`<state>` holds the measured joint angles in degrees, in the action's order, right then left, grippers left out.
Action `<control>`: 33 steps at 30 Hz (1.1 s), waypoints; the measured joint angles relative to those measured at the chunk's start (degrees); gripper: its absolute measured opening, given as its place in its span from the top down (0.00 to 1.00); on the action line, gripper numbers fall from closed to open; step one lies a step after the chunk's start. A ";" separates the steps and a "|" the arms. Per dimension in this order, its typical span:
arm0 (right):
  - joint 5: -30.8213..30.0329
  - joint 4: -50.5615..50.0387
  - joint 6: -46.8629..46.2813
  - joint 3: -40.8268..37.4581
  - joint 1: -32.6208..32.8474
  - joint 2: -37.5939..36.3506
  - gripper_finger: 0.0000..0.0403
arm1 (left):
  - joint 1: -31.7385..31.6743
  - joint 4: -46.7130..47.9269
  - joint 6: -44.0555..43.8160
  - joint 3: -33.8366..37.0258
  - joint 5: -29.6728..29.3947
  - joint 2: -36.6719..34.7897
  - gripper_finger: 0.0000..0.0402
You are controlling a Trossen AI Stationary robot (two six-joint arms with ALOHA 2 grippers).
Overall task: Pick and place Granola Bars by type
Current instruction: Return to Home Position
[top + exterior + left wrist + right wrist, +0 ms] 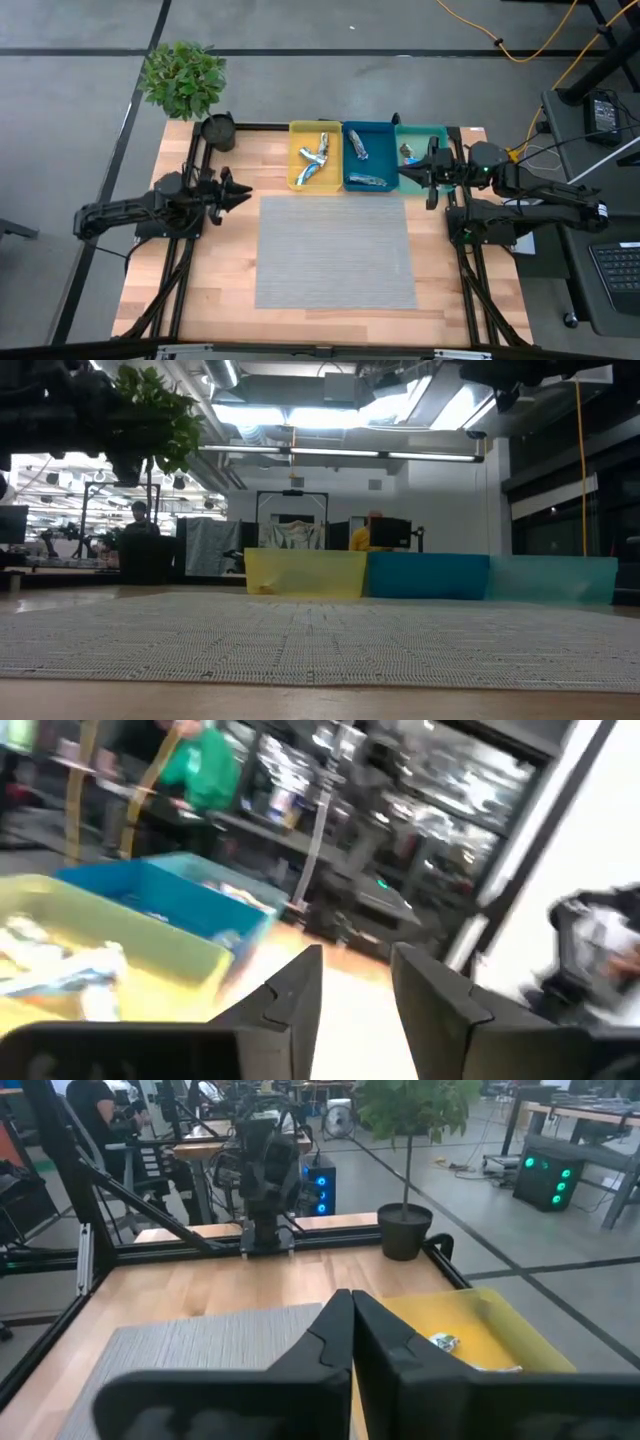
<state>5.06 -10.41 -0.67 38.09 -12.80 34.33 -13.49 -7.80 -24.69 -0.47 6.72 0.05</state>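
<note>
Three bins sit in a row along one edge of the mat [335, 250], walls touching: yellow [305, 573], blue [428, 575], teal [553, 580].
- Yellow: a heap of silvery bars [313, 160], overlapping, so I can't get a count.
- Blue: one bar [368, 181] against the wall nearest the mat, another bar [358, 146] at the opposite end.
- Teal: one bar [407, 153] shows. The right arm covers part of this bin.

Right tool [402, 172]: fingers pressed together and holding nothing. It is over the teal bin close to the blue wall and points toward the left arm.
Left tool [244, 192]: a narrow gap between the fingers, empty. It is over bare wood just off the mat's corner, short of the yellow bin.

The mat is grey and ribbed, with nothing on it. A plant [183, 78] in a dark pot [218, 131] stands at the worktop corner near the yellow bin, behind the left arm.

The worktop [225, 270] is light wood in a black frame. The floor is grey, with a yellow cable [520, 45] running across it. The room behind is an open lab with strip lights, racks and screens. People are well back from the worktop, one of them in a green top [205, 770].
</note>
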 joint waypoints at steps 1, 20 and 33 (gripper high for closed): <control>0.00 -0.02 0.02 0.00 0.02 0.00 0.98 | 0.50 1.01 0.08 -0.01 0.82 0.14 0.72; 6.14 1.04 4.64 -0.10 0.17 -0.02 0.99 | 5.21 7.07 6.89 -0.02 -7.21 1.44 0.80; -1.43 58.31 -10.50 -37.27 5.38 -4.45 0.99 | 5.21 6.87 6.91 -0.02 -7.17 1.45 0.80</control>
<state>3.63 47.89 -11.17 0.82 -7.41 29.88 -8.27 -0.93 -17.78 -0.49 -0.45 1.50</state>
